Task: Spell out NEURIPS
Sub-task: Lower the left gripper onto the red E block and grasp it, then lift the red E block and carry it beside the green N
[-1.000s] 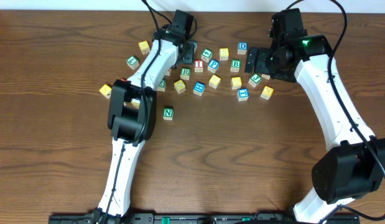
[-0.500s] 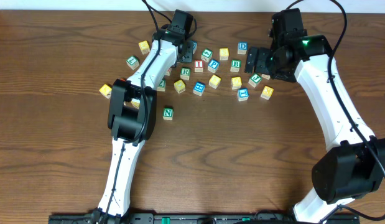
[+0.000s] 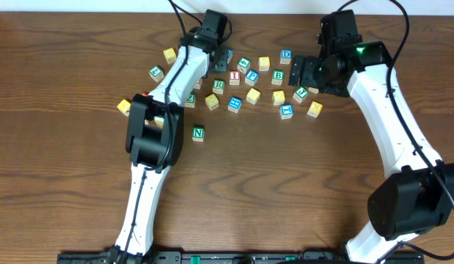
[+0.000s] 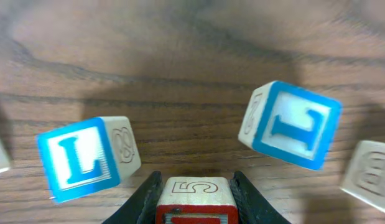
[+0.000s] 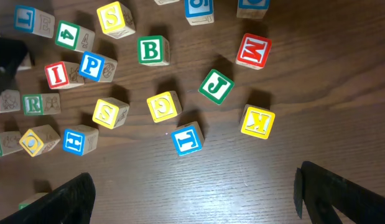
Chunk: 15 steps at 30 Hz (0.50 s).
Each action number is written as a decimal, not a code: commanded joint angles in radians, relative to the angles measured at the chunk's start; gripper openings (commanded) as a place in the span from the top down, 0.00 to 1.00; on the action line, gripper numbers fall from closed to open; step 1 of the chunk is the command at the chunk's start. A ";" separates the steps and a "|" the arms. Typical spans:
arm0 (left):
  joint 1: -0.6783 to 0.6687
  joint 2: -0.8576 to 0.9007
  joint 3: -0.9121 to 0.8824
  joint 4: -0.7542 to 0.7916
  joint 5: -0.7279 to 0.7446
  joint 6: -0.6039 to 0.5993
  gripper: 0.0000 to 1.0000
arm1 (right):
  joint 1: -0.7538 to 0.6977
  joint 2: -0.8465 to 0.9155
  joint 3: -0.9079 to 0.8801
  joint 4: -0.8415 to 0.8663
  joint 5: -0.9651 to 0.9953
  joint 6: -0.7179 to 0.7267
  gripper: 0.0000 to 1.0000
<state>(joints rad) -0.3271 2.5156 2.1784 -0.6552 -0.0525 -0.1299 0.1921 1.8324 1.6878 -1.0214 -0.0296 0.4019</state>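
Since the green N cube point(image 3: 198, 133) sits alone on bare table point(image 3: 285, 191) below the pile point(image 3: 253, 95), I read it as the start of the word row, with room beside it for the rest. The left gripper point(image 4: 193, 200) is clamped on a red-edged cube point(image 4: 193, 186) at the far top edge of the pile. The wrist view shows a 5 on its upper face and a red border on the face below. The letter isn't readable, so I can't say whether it's E or U. With N placed, E is my guess.

The cube sits square between both fingers, touching each. Whether it's lifted or on the wood, I can't tell. A blue L cube point(image 4: 80, 158) lies to one side and another blue cube point(image 4: 292, 124) sits askew on the other, both clear of the fingers. The N is well apart from this grip, on the near side past the pile.

The right gripper point(image 5: 192, 193) is spread wide and holds nothing. It hovers over the right part of the pile, likely parked out of the way. Its view shows the red I point(image 5: 57, 74), blue P point(image 5: 91, 65), green R point(image 5: 33, 104) and a yellow S point(image 5: 111, 112) loose off to one side, none between its fingers.
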 commanded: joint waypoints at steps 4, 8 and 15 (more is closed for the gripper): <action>0.007 -0.175 0.014 -0.037 -0.013 0.002 0.73 | -0.001 0.003 0.010 -0.001 0.009 0.005 0.01; 0.007 -0.278 0.014 -0.111 -0.012 0.002 0.73 | -0.001 0.003 0.010 -0.001 0.009 0.005 0.01; -0.006 -0.465 0.014 -0.333 -0.012 -0.017 0.73 | -0.001 0.003 0.010 -0.001 0.009 0.005 0.01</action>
<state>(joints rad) -0.3279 2.1143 2.1784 -0.9394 -0.0525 -0.1314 0.1921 1.8324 1.6878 -1.0214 -0.0296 0.4019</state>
